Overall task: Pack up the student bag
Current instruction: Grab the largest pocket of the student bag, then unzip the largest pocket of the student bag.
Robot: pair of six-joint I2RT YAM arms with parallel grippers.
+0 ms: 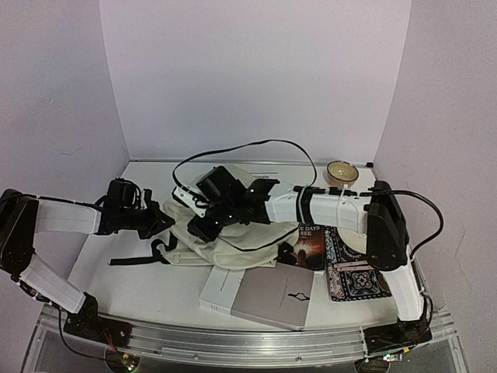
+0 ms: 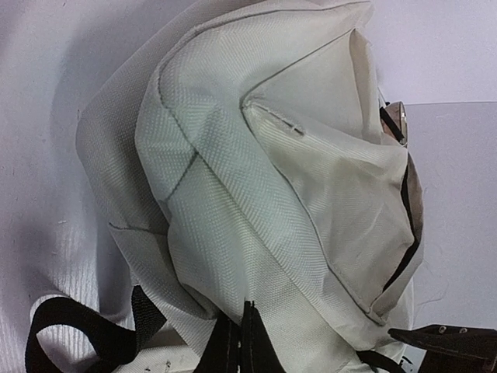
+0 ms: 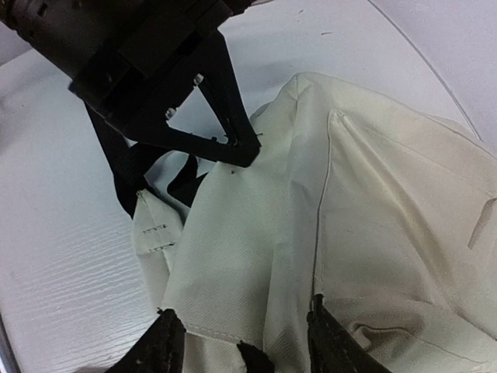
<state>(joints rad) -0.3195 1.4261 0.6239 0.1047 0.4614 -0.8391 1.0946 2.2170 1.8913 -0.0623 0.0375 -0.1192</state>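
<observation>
Fabric of the student bag (image 1: 233, 247) sat pinched in the left gripper (image 2: 245, 320); we saw left arm (image 1: 70, 216) stretched rightward, right arm (image 1: 326, 206) leftward, right gripper (image 3: 245, 315) parted astride it.

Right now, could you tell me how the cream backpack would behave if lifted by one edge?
The backpack probably sags and folds: its fabric lies crumpled. It seems light, looking collapsed and unfilled. Its loose black straps may trail and snag.

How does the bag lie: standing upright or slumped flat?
Slumped: the bag lies crumpled flat on the table, straps loose beside it.
</observation>
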